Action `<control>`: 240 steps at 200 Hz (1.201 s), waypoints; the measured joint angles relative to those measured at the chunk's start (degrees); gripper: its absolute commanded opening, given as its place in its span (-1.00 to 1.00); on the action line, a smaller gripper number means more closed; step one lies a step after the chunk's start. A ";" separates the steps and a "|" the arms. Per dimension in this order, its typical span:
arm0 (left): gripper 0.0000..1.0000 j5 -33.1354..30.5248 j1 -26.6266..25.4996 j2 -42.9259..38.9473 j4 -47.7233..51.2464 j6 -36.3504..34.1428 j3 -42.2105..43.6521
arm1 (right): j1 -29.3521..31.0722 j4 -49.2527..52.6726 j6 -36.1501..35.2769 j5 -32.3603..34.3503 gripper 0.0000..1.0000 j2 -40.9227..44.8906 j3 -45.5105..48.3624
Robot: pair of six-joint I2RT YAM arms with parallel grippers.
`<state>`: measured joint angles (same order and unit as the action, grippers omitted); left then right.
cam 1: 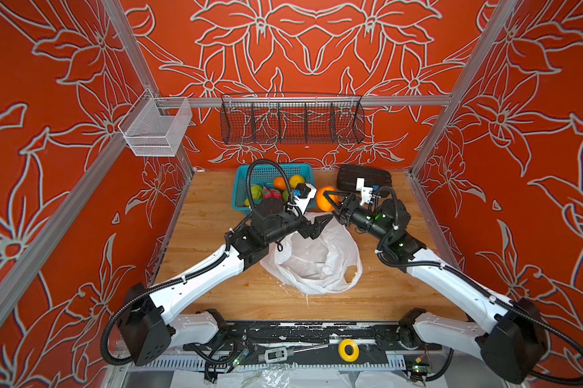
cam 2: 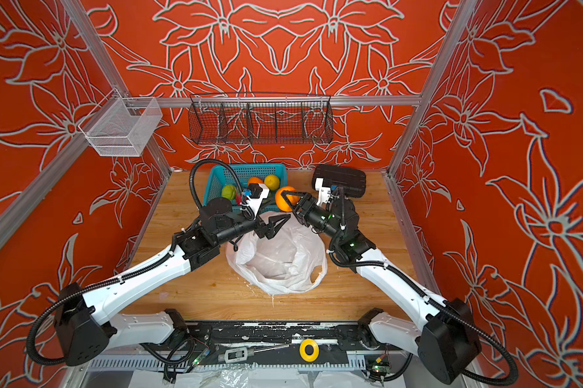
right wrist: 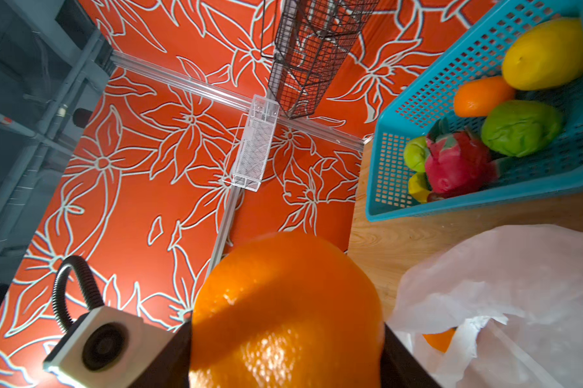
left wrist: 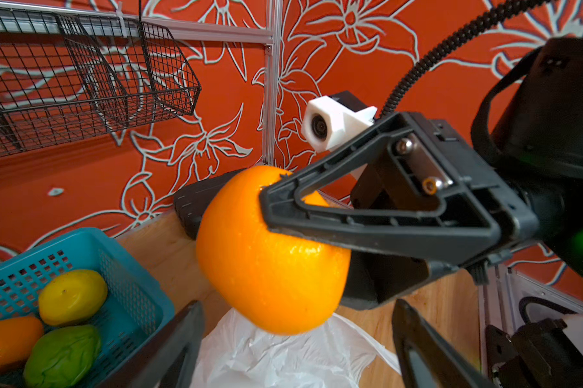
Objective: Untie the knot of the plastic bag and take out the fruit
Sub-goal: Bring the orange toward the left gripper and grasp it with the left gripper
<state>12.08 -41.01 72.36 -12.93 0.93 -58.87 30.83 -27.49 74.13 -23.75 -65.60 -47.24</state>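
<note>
White film comes first: the bag [cam 1: 317, 265] lies slumped in the middle of the table [cam 1: 384, 295], mouth agape with no knot to be seen, so the untying looks done. Over its far rim hangs the left gripper [cam 1: 323, 225], jaws wide apart and empty; dipping there could snag the thin plastic and drag the bag. Just beyond, the right gripper [cam 1: 330, 201] is clamped on an orange [cam 1: 319, 198], lifted clear of the table between bag and basket [right wrist: 418, 111]. The skin is round and smooth, so a quick swing might let it slip and roll away. The left wrist camera sits just beside the orange, towards the basket, and a knock looks possible. Other fruit [right wrist: 518, 127] lie in the basket. An orange patch [right wrist: 439, 339] shows through a gap in the bag, perhaps one more.
</note>
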 measured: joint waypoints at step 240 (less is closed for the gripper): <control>0.12 5.35 0.57 3.26 5.95 -34.97 -5.95 | 0.02 6.27 -1.03 -12.61 0.25 0.31 -1.77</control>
<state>17.43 -40.45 75.61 -6.98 -34.04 -64.82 30.85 -21.21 73.10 -36.36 -65.30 -49.01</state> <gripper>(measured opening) 0.652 0.650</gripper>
